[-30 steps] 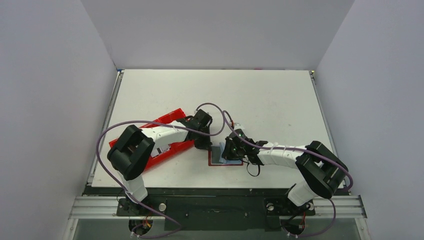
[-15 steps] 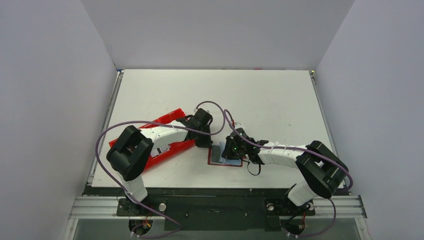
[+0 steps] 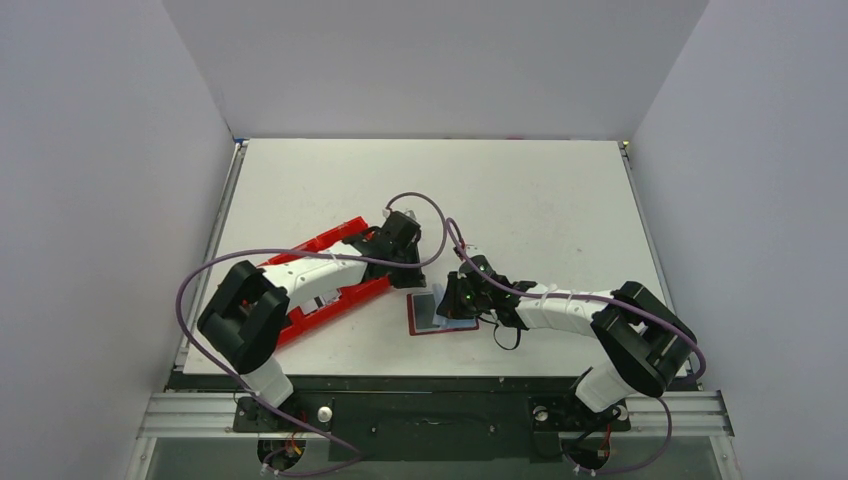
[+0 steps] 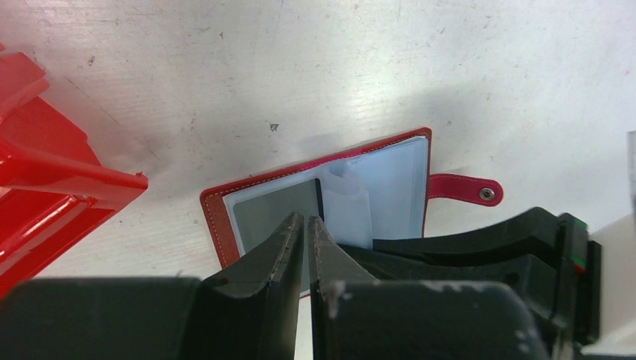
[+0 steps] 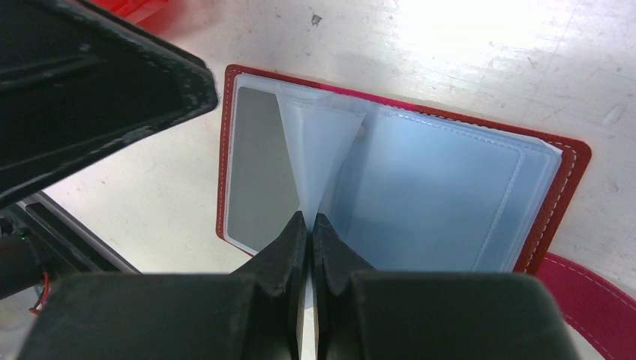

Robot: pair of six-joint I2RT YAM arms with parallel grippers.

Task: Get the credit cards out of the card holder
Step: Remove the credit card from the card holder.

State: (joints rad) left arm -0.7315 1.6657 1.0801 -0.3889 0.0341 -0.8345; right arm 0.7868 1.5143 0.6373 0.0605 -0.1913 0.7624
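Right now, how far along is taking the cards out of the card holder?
Done: the card holder lies open. In hand: the right jaws pinch a clear sleeve, and the left jaws sit over the grey card in its pocket. Left: no card is seen outside the holder yet.

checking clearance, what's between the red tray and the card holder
Just bare table between the red tray and card holder, clearest in the left wrist view.

White scuffed bench (image 3: 540,190), dark-red card holder (image 3: 430,318) lying open and flat near the front middle, bright-red tray (image 3: 335,238) resting just left of it
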